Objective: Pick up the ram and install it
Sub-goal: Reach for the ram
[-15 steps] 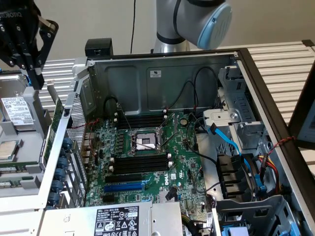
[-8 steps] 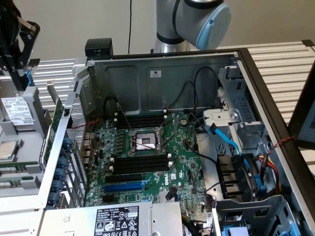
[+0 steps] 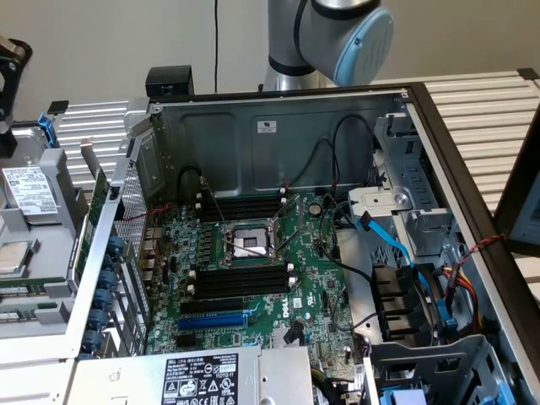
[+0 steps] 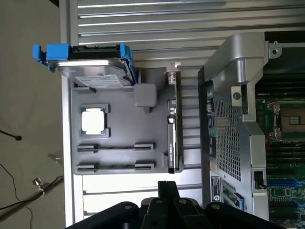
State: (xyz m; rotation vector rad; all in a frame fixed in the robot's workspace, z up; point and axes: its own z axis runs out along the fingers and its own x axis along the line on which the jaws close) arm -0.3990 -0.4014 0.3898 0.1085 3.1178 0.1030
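Two tray holders [image 4: 144, 166] seem to carry the ram [image 4: 116, 167] edge-up, just beyond my clenched, empty fingers [image 4: 164, 192], its length pointing toward the case [image 4: 233, 95].

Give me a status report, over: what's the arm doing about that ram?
Gripper, jaws shut, empty, over gray tray. Ram in tray slot, untouched. Upright card beside it on tray.
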